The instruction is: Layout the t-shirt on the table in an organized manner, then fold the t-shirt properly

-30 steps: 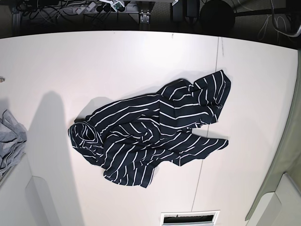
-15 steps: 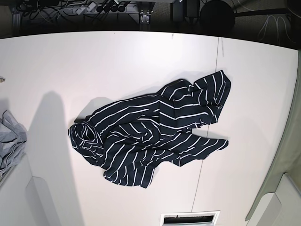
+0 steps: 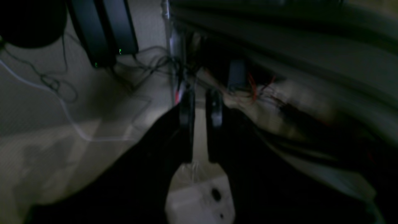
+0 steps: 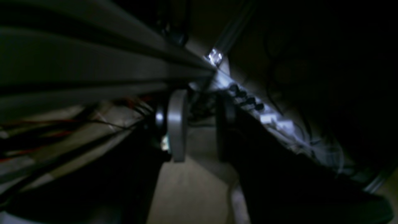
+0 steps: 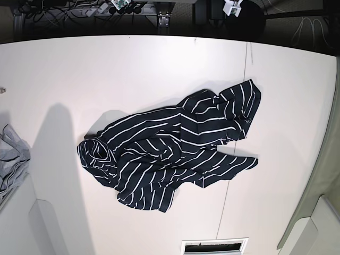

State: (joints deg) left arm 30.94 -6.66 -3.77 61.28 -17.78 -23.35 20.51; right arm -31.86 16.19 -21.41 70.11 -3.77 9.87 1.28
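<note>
Well apart from either hand (both off-table), the t-shirt (image 5: 170, 154) lies crumpled.

I work in what looks like a lab. My white table (image 5: 159, 69) is large, and beyond its far edge lie tangled cables (image 5: 69, 9) and a power strip (image 5: 125, 7) on the floor.

The t-shirt (image 5: 170, 159) is soft, rumpled cloth, matt. The surface (image 5: 133, 74) looks smooth, matt white. A grey cloth (image 5: 11, 159) at the edge looks soft and creased.
</note>
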